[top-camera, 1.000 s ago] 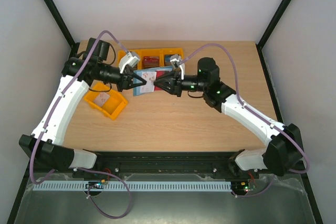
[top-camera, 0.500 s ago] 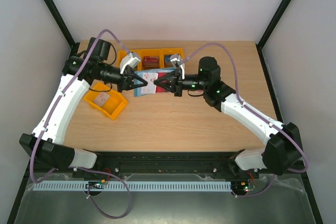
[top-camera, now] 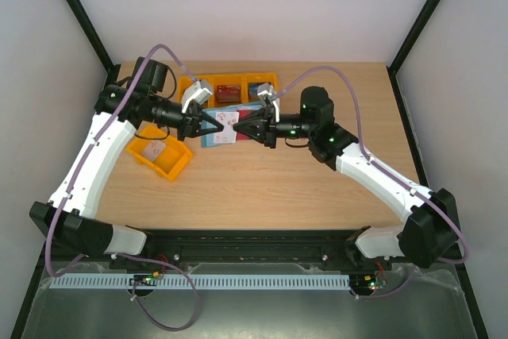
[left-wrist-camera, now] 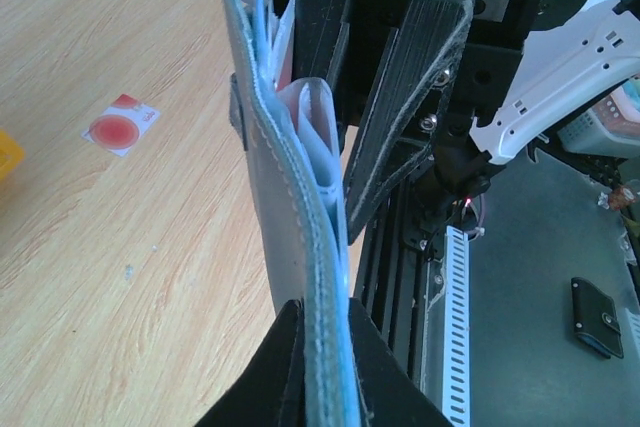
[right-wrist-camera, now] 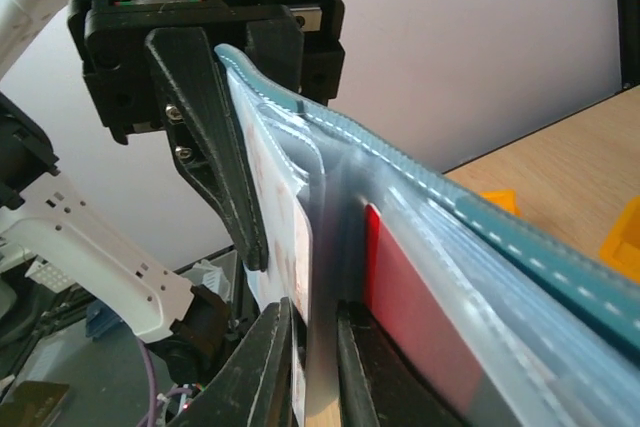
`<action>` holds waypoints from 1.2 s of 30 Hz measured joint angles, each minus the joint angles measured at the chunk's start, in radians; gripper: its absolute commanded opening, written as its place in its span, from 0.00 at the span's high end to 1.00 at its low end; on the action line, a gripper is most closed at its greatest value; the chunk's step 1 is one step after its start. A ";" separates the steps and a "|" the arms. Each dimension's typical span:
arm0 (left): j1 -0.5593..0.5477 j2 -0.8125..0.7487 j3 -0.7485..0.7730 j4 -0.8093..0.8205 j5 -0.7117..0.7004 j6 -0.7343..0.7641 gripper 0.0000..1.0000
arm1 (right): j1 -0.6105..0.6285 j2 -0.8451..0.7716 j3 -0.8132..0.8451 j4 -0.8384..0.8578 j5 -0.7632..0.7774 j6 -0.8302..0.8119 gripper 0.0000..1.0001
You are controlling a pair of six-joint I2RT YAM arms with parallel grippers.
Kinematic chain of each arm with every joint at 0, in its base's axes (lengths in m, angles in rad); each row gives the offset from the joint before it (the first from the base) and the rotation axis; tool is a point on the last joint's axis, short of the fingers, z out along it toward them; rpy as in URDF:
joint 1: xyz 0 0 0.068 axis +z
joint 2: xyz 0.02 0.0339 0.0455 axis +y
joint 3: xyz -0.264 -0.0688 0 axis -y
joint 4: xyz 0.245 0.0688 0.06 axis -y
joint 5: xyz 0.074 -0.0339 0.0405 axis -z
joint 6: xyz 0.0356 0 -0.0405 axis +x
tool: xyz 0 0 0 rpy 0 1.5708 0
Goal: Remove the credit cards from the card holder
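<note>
The teal card holder [top-camera: 216, 128] hangs open above the table between both grippers. In the left wrist view the holder [left-wrist-camera: 300, 237] is edge-on, and my left gripper [left-wrist-camera: 322, 372] is shut on its lower edge. My right gripper [right-wrist-camera: 312, 367] meets it from the other side, its jaws slightly open around the edge of a pale credit card with pinkish marks [right-wrist-camera: 283, 202] along with a clear pocket layer. A red card [right-wrist-camera: 405, 292] sits in a pocket beside it. A white credit card with a red round mark [left-wrist-camera: 120, 125] lies flat on the table.
A row of orange bins [top-camera: 230, 87] stands at the back behind the grippers. Another orange bin [top-camera: 162, 155] sits at the left under my left arm. A dark wallet [left-wrist-camera: 598, 317] lies on the grey ledge beyond the table's near edge.
My right gripper has crept very slightly to the right, and its jaws have closed, then eased slightly. The left gripper still holds the holder in the same place.
</note>
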 measured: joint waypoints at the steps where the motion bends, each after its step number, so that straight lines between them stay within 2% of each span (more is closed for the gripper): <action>1: 0.000 0.000 0.000 0.000 -0.001 0.002 0.98 | 0.000 0.000 0.000 -0.006 0.007 -0.003 0.86; 20: 0.008 0.007 0.000 0.004 -0.038 0.009 0.98 | 0.020 0.018 0.044 -0.096 0.138 -0.023 0.84; 22: 0.008 0.008 0.000 0.000 -0.043 0.010 0.98 | 0.026 0.024 0.046 -0.092 0.138 -0.022 0.86; 26: 0.008 0.008 0.000 -0.004 -0.045 0.012 0.98 | 0.031 0.032 0.046 -0.068 0.121 -0.006 0.98; 28: 0.010 0.008 0.000 -0.005 -0.044 0.014 0.98 | 0.032 0.033 0.046 -0.057 0.098 0.011 0.98; 32: 0.014 0.007 0.000 0.001 -0.035 0.014 0.88 | 0.029 0.033 0.043 -0.036 0.071 0.033 0.98; 36: 0.013 0.007 0.000 0.004 -0.028 0.010 0.84 | 0.019 0.026 0.032 -0.021 0.068 0.045 0.98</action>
